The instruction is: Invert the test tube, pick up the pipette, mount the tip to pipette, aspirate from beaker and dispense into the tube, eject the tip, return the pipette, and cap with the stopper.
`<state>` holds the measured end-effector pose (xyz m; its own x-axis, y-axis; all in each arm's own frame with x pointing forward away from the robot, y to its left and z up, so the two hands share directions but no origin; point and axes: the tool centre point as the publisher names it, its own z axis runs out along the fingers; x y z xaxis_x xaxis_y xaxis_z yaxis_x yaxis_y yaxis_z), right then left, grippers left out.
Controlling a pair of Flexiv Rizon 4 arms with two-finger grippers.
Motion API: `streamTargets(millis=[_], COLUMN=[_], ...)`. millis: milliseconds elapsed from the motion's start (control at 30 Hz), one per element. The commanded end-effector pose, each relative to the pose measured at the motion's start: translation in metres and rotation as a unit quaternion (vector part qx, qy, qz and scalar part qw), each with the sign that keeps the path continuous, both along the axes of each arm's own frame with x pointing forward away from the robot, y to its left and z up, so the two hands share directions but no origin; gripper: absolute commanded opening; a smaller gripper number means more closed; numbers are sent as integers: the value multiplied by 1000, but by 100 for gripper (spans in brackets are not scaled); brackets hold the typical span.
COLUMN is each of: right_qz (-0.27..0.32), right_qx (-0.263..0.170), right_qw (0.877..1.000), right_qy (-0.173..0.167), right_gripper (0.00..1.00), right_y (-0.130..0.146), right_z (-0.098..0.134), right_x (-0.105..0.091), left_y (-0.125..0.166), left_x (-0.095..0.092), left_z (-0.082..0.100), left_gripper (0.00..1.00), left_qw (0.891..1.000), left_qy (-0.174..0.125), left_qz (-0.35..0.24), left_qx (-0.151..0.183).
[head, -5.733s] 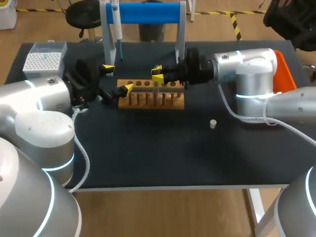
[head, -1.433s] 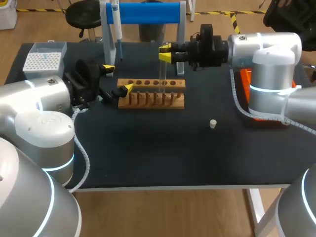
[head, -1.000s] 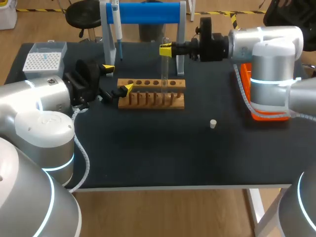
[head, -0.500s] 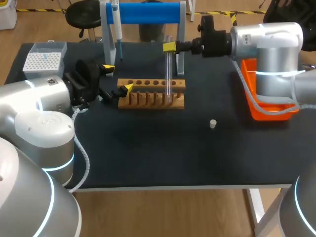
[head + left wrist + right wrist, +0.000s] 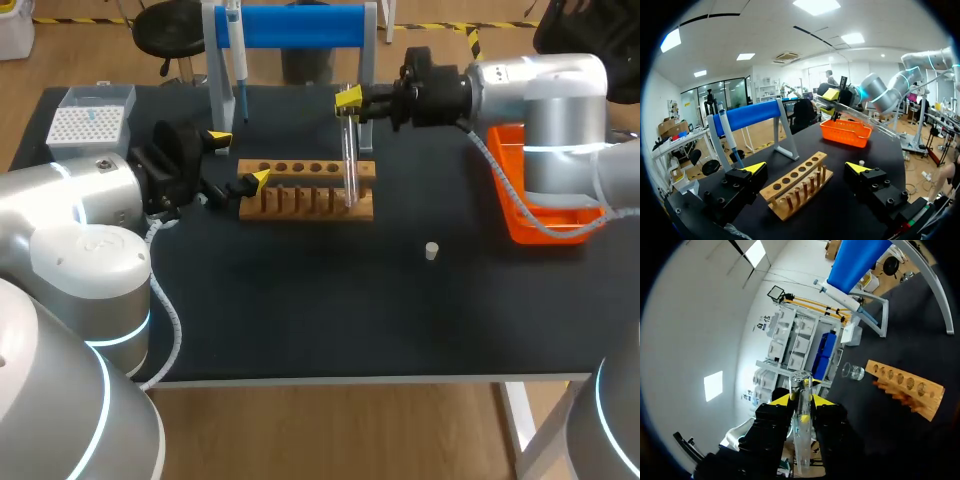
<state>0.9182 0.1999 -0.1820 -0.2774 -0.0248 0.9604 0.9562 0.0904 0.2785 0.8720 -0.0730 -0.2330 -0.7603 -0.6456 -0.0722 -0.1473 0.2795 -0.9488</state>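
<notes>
My right gripper [image 5: 348,100] is shut on the top of a clear test tube [image 5: 350,160], which hangs nearly upright and slightly tilted, its lower end by the right end of the wooden rack [image 5: 300,192]. In the right wrist view the tube [image 5: 801,425] sits between the fingers, its rim just past the right gripper [image 5: 801,400]. My left gripper [image 5: 240,158] stands open at the rack's left end, and in its own view this left gripper [image 5: 806,167] straddles the rack [image 5: 790,192]. The pipette [image 5: 238,60] hangs on the blue stand [image 5: 300,25]. A small stopper [image 5: 431,250] lies on the mat.
A tip box [image 5: 88,122] stands at the back left and an orange bin [image 5: 545,205] at the right edge. A glass beaker [image 5: 854,371] shows beyond the rack in the right wrist view. The stand's posts rise just behind the rack.
My right gripper has turned at the wrist and shifted slightly right with the tube, which now tilts over the rack's right end. The left arm has not moved.
</notes>
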Motion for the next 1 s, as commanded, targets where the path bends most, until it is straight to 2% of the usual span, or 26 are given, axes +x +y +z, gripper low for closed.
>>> streamTargets(millis=[33,367,667,800,1000], right_qz=[-3,4,36,48,48], right_qx=[2,15,-2,9,0], right_qw=[1000,999,996,992,992], right_qy=[6,48,76,118,116], right_gripper=[0,0,0,0,0], right_y=[-2,-6,-4,-3,-2], right_z=[-2,-10,-20,-20,-21], right_x=[-3,-10,-17,-19,-20], left_y=[2,2,2,2,2], left_x=[0,0,0,0,0], left_z=[-2,-2,-2,-2,-2], left_gripper=[100,100,100,100,100], left_qw=[1000,1000,1000,1000,1000], left_qy=[-3,-3,-3,-3,-3], left_qz=[-2,-2,-2,-2,-2], left_qx=[-3,-3,-3,-3,-3])
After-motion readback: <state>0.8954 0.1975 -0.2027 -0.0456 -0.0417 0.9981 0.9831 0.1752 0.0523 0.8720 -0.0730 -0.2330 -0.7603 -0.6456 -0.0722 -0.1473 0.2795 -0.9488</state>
